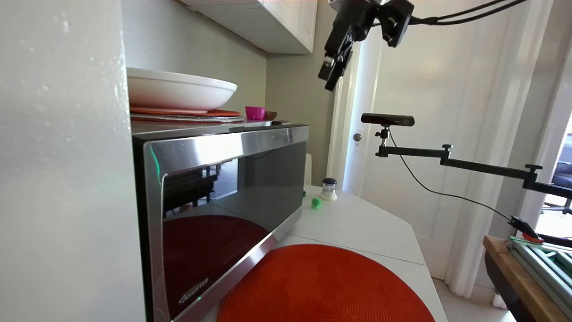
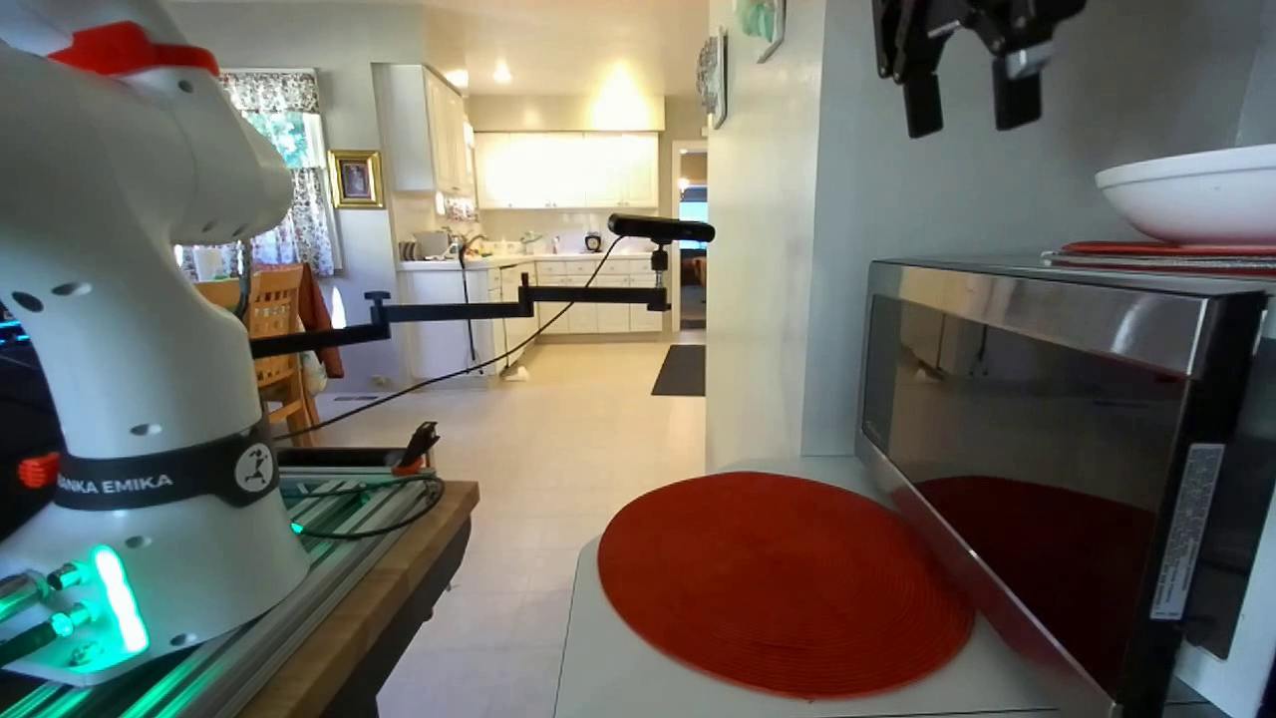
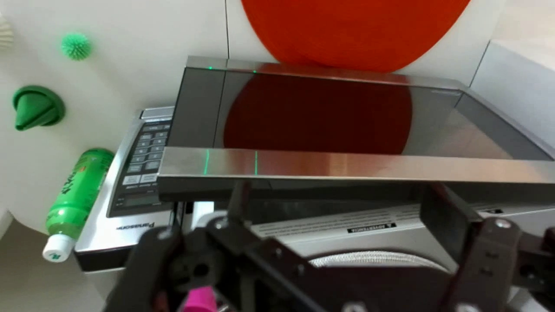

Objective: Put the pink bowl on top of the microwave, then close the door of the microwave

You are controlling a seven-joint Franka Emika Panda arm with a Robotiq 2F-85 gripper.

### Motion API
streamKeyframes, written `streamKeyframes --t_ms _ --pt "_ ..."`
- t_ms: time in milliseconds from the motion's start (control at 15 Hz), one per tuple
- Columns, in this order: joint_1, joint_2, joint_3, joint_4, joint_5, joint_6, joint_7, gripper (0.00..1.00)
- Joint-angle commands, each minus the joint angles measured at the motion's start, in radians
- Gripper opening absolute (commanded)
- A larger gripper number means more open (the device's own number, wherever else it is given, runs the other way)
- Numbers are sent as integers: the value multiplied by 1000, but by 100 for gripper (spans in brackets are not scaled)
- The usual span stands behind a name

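Note:
The small pink bowl (image 1: 255,112) sits upright on top of the microwave (image 2: 1037,267), near its back end in an exterior view. In the wrist view the bowl (image 3: 200,300) is partly hidden behind the gripper. The microwave door (image 2: 997,399) stands ajar. In the wrist view the door (image 3: 347,164) has swung away from the body, with a dark gap beside the keypad panel (image 3: 130,238). My gripper (image 3: 342,208) is open and empty. Both exterior views show the gripper (image 1: 330,74) (image 2: 970,102) in the air, higher than the microwave's top and apart from the bowl and door.
A wide white dish (image 1: 183,91) rests on flat red plates (image 1: 223,113) atop the microwave. A red round mat (image 2: 778,588) lies before the door. A green bottle (image 3: 80,190), spiky green ball (image 3: 76,46) and green cone (image 3: 37,106) stand beside the microwave. A wall cabinet (image 1: 268,27) hangs above.

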Motion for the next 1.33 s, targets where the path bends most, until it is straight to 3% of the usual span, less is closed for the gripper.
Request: streamKeyframes --t_ms 0,400,467,733,1133,1267 --pt "7 -19 -19 19 16 -172 -59 100" --pt "5 -26 -7 -53 -15 -342 -94 100" --pt "4 -23 -5 -75 -21 -324 -101 100" --pt "-1 19 -2 -141 -46 -172 -112 100" --pt "-12 154 -1 -210 -93 186 -104 100" --pt "-18 194 1 -207 -84 256 -101 100"
